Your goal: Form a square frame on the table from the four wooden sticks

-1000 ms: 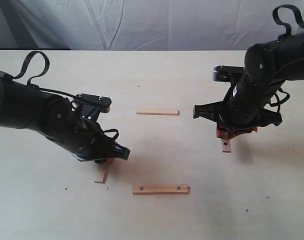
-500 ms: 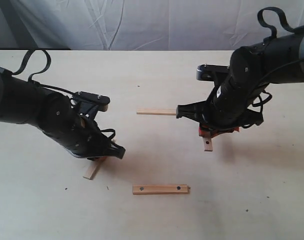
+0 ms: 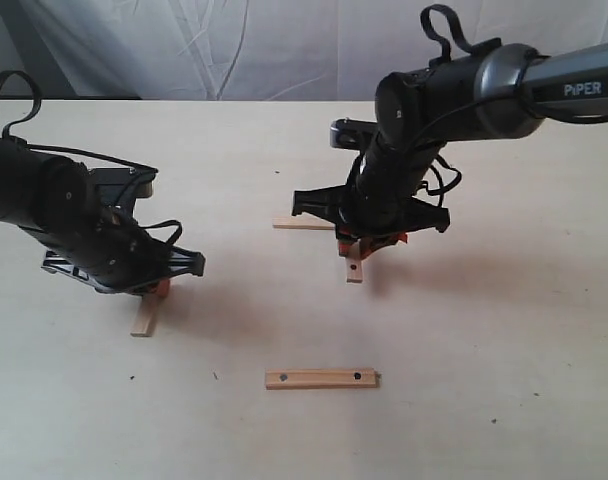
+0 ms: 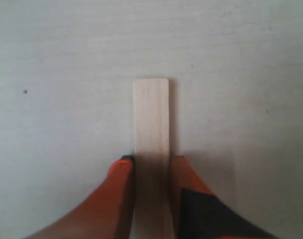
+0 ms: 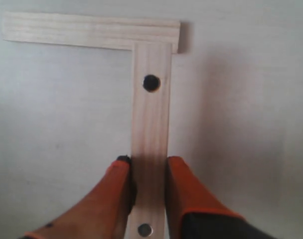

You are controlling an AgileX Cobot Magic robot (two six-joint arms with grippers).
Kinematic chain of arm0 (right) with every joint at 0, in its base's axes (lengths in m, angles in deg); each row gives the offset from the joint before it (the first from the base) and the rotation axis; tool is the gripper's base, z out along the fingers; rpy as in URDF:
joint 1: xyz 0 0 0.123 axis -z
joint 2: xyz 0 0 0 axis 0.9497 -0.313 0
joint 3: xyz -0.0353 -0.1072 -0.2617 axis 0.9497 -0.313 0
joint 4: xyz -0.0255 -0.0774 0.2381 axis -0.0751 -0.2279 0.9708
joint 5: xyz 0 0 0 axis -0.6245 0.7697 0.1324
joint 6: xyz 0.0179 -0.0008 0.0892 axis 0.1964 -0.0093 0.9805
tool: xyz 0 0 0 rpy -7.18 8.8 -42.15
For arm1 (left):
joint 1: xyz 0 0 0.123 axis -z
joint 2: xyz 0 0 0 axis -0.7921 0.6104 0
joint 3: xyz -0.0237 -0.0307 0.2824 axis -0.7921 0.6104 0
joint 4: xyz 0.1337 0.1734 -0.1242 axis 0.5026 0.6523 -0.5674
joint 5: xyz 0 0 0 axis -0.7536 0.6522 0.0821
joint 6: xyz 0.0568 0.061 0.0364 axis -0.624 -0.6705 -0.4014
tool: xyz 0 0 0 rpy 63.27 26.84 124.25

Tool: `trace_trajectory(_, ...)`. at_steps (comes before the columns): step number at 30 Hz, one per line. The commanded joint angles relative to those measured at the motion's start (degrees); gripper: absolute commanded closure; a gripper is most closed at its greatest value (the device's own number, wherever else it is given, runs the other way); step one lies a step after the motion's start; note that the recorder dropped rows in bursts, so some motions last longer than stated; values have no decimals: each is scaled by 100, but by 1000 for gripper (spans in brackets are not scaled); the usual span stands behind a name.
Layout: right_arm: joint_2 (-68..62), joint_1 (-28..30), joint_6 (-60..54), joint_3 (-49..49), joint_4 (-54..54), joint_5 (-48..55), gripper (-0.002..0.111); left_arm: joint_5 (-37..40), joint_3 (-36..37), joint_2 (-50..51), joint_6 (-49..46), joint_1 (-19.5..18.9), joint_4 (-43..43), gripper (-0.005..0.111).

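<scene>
My left gripper (image 3: 156, 290) (image 4: 151, 162) is shut on a plain wooden stick (image 3: 144, 316) (image 4: 151, 117) at the left of the table (image 3: 484, 350). My right gripper (image 3: 359, 245) (image 5: 147, 162) is shut on a stick with dark holes (image 3: 354, 266) (image 5: 150, 114). In the right wrist view that stick's far end meets the end of another plain stick (image 3: 302, 224) (image 5: 91, 31), forming a corner. A fourth stick with holes (image 3: 321, 379) lies flat near the table's front, apart from both grippers.
A wrinkled white cloth (image 3: 284, 45) hangs behind the table's far edge. Tiny dark specks (image 3: 215, 376) dot the tabletop. Both black arms (image 3: 44, 195) (image 3: 464, 85) lean in over the table from the sides.
The right gripper has carried its holed stick leftward, up to the far plain stick's end. The left gripper has moved left and slightly back with its plain stick.
</scene>
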Motion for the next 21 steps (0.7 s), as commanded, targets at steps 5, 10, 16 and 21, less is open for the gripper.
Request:
trace_trajectory(5, -351, -3, 89, 344, 60, 112, 109, -189, -7, 26, 45, -8, -219, 106)
trace_trajectory(10, -351, -3, 149, 344, -64, 31, 109, -189, -7, 26, 45, -8, -341, 106)
trace_trajectory(16, -351, -3, 173, 344, -180, -140, 109, -177, -7, 26, 45, -8, -347, 106)
trace_trajectory(21, -378, -3, 266, 344, -160, -258, 109, -189, -7, 26, 45, -8, -359, 106)
